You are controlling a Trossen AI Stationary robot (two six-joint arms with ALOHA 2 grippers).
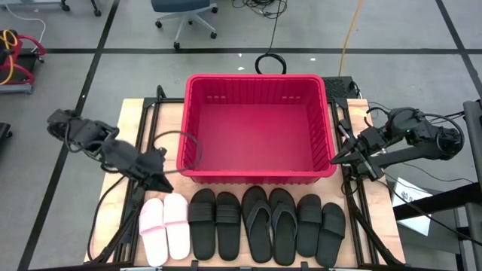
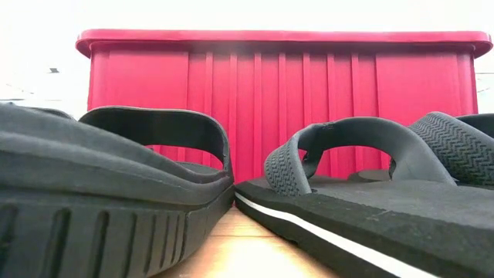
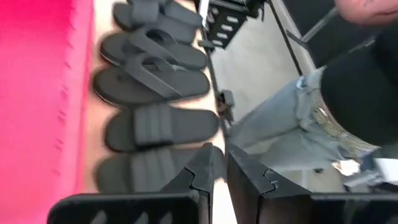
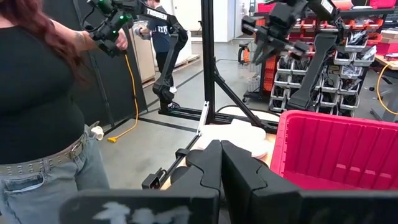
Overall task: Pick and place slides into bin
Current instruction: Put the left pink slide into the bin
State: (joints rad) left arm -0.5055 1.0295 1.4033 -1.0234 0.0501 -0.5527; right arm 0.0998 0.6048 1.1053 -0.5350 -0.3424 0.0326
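Observation:
Eight slides lie in a row on the table's near edge, soles down: a white pair [image 1: 166,228] at the left, a black wide-strap pair [image 1: 215,223], a black thong pair [image 1: 270,223], and a second black wide-strap pair [image 1: 320,228] at the right. The red bin [image 1: 257,128] stands behind them with nothing in it. My left gripper [image 1: 162,183] hovers well above the white pair, its fingers a narrow gap apart [image 3: 219,168] and holding nothing. My right gripper [image 1: 337,158] is shut [image 4: 221,163] and empty beside the bin's right wall.
Black frame rails run along both table sides [image 1: 135,143]. A cable loop [image 1: 184,147] hangs in the air over the bin's left wall. A person in jeans [image 4: 43,118] stands off the table's near side. In the low view the bin's ribbed wall [image 2: 278,100] rises behind the slides.

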